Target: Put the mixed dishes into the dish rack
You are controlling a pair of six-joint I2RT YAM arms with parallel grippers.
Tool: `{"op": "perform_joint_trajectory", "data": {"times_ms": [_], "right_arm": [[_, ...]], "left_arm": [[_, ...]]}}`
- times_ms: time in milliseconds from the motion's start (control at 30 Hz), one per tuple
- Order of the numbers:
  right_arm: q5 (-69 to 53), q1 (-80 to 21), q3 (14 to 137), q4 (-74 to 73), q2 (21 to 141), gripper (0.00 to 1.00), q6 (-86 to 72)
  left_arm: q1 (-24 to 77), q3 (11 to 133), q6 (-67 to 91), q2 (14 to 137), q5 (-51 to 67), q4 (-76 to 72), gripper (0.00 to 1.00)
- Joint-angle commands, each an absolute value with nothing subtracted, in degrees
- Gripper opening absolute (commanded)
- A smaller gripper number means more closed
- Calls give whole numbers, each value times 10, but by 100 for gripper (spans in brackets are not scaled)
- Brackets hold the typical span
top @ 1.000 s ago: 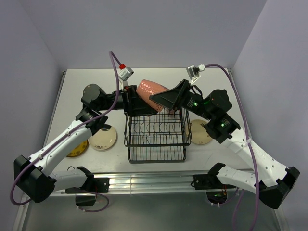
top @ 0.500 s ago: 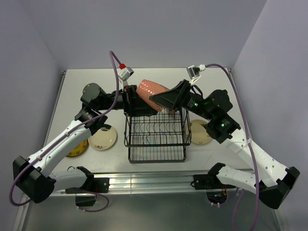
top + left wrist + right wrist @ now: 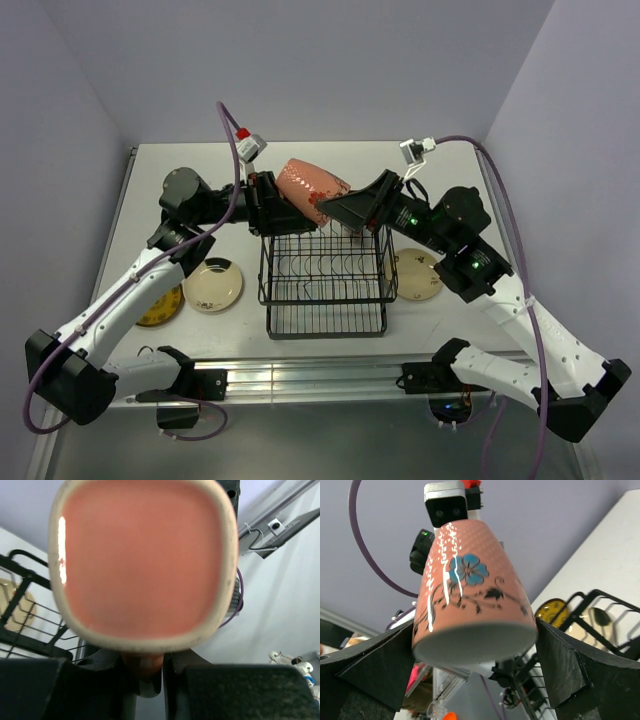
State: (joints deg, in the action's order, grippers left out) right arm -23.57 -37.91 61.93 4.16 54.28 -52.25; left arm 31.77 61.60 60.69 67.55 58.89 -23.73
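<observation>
**A:** What sort of room is it?

**B:** A boxed-in corner. A plain back wall point(image 3: 330, 60) meets a left wall point(image 3: 50, 140) and a right wall point(image 3: 585, 110) that angle in towards it, all the same pale lavender-grey.

**A:** And below?

**B:** A white matt surface point(image 3: 450, 160) with a thin raised lip point(image 3: 122, 210) along its left edge (metal by the look of it, though it is too small to be sure). A silver aluminium rail point(image 3: 320, 378) runs along the near edge and catches a bright streak of light.

**A:** How is it lit?

**B:** Softly and evenly from above. The shadows on the surface are faint and blurred.

**A:** Any floor?

**B:** There is a dull grey strip point(image 3: 330, 445) beneath the rail. I cannot tell whether that is floor.
</observation>
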Motion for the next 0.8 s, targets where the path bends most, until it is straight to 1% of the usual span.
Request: {"op": "perform_joint_trajectory", "data": {"times_ms": [0,67,133,167,233,300,400,600,767], "right_arm": [[-191,-361,643,4,514,100,-485],[-183,-353,641,-21,501,100,-479],[-156,-347,643,-43,484,100,-467],[-143,-346,647,-66,478,100,-461],[-108,-346,652,-92,458,100,-444],[-89,-345,663,-126,446,100,-432],[-64,-345,670,-154,425,100,-414],[-49,-344,673,-189,402,100,-391],[-47,-344,655,-202,388,100,-381]], "left_arm": [[287,632,601,644,609,-283,0],[273,638,595,644,615,-275,0],[248,656,576,642,618,-228,0],[237,666,535,642,618,-196,0],[207,702,490,644,614,-103,0],[170,719,465,655,620,-83,0],[126,745,412,676,617,-11,0],[49,757,374,720,635,-2,0],[27,781,324,759,623,18,0]]}}
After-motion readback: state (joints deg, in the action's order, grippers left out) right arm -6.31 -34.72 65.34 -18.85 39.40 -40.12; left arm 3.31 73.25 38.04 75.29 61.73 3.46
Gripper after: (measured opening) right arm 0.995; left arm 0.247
